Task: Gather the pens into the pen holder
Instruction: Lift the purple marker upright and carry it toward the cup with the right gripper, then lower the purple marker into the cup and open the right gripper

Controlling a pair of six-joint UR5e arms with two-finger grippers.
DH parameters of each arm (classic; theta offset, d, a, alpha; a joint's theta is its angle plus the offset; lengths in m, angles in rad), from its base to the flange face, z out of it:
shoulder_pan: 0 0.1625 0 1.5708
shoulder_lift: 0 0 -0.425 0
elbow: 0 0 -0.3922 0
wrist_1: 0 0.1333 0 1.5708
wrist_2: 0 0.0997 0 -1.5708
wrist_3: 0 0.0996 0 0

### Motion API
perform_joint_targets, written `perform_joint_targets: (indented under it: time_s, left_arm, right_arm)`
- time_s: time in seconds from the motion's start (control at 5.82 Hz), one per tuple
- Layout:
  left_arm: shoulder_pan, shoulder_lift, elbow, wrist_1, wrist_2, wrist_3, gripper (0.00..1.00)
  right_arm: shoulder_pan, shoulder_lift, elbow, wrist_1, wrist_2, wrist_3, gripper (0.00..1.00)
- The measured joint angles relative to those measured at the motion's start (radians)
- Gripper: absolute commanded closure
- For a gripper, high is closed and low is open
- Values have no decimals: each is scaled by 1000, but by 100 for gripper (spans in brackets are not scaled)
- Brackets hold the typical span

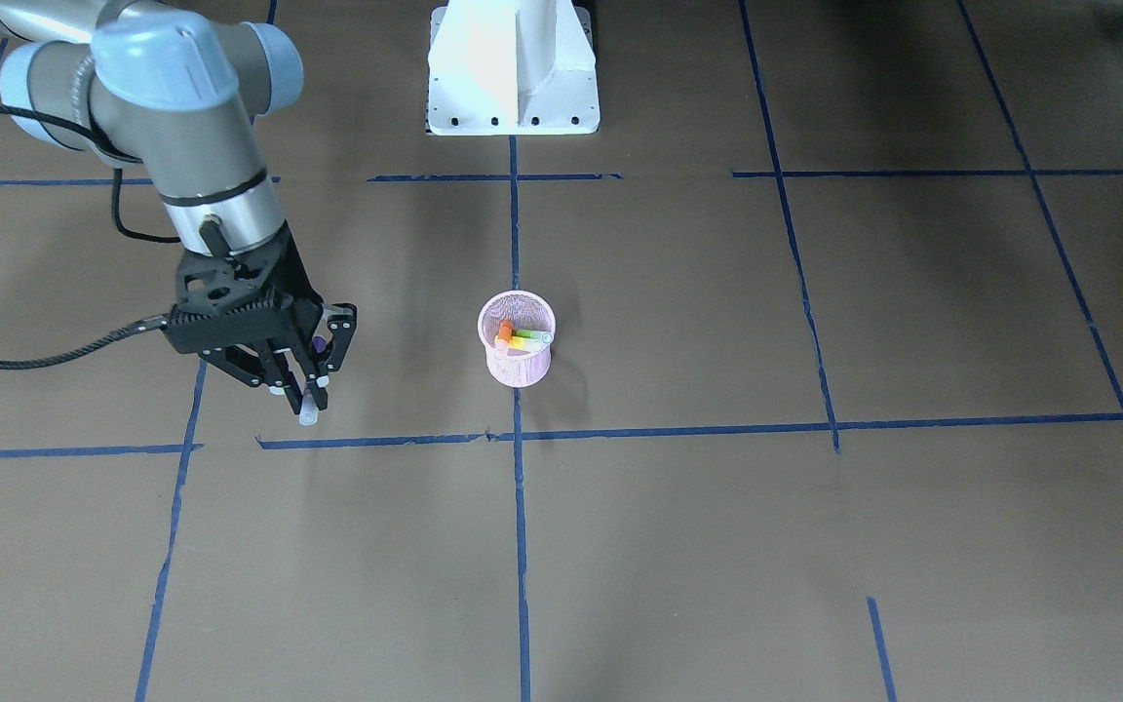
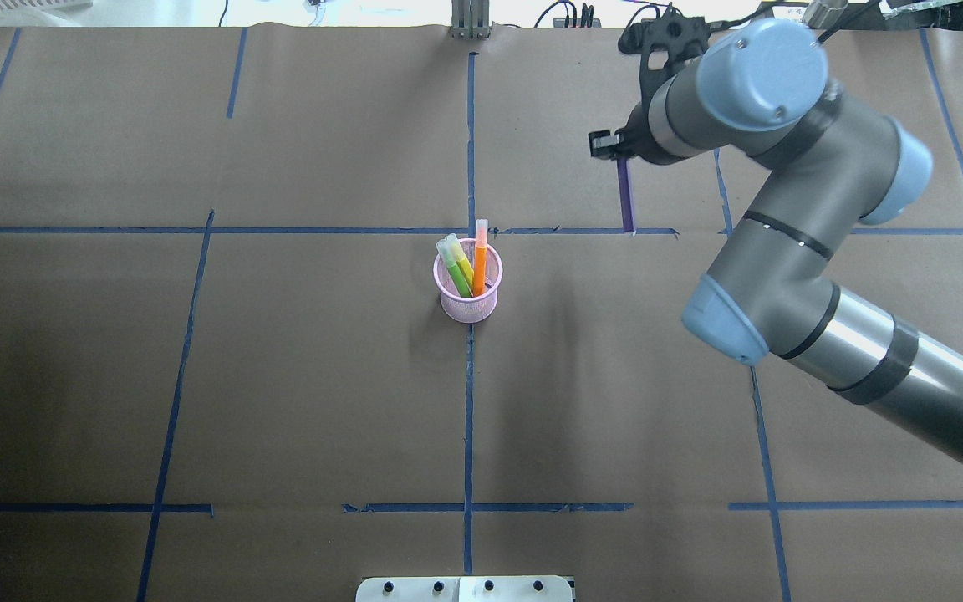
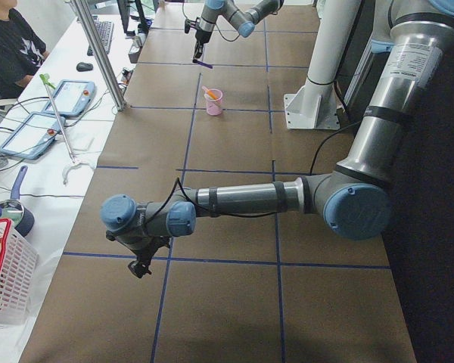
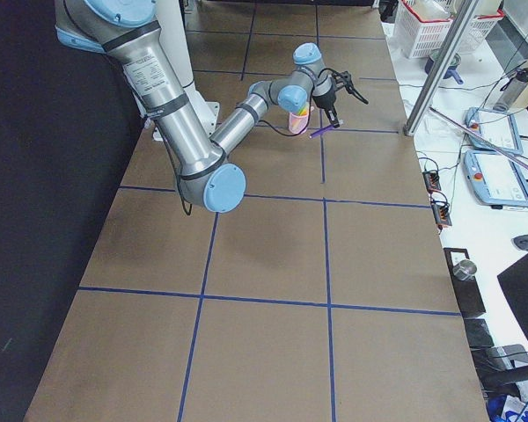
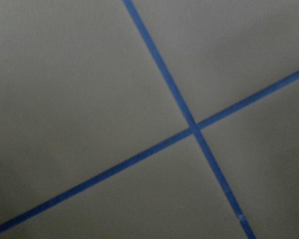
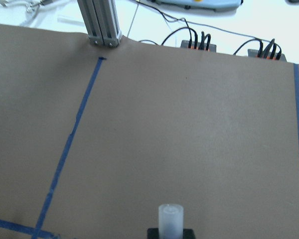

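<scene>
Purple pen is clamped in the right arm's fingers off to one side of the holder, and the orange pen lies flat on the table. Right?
No. The orange pen stands in the pink holder, not on the table; the overhead view shows it. The rest holds: the right gripper grips the purple pen, off to one side of the holder.

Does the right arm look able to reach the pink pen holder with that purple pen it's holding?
Probably yes. The right gripper holds the purple pen above the table; nothing stands between it and the pen holder, whose top is open.
</scene>
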Motion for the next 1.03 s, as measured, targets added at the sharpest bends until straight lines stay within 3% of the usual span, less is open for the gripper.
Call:
perform_joint_targets:
  time_s: [0.17,0.52,1.03]
  left_arm:
    - [-1,28,0,-24,15,-1,0]
    - [-2,52,-3,-36,26,-9,0]
    - [-10,77,-62,-15,27,-34,0]
  right_arm:
    - [-7,28,30,0,-39,47,100]
    - [-125,134,27,1,-234,214,100]
    - [-235,280,-117,2,-404,326,100]
